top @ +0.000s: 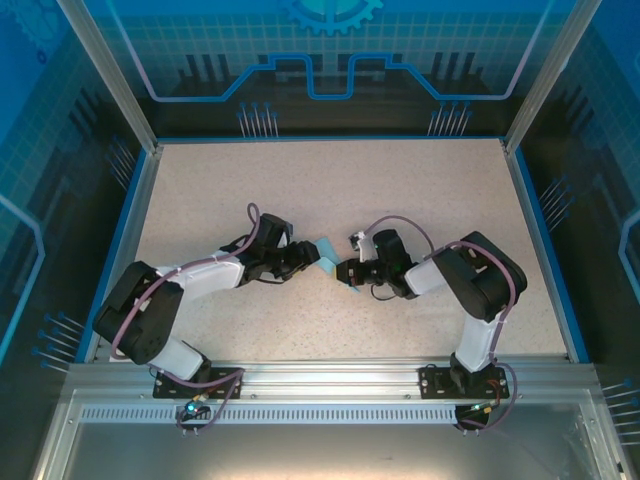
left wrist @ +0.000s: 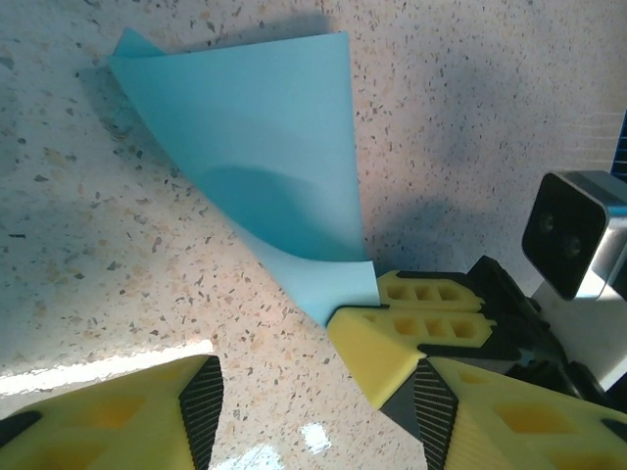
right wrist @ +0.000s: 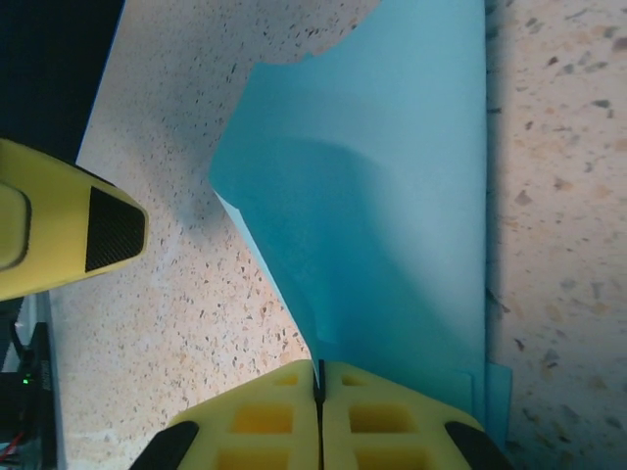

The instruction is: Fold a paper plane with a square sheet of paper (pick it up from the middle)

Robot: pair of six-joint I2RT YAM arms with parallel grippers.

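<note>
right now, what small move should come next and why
Probably lower the open left claw onto the curled fold to crease it: the right claw is shut on the edge of the sheet of paper, and its folded-over flap arches up, uncreased.

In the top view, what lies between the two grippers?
The light-blue sheet of paper lies between the left gripper and the right gripper in the top external view; the right one pinches it.
</note>
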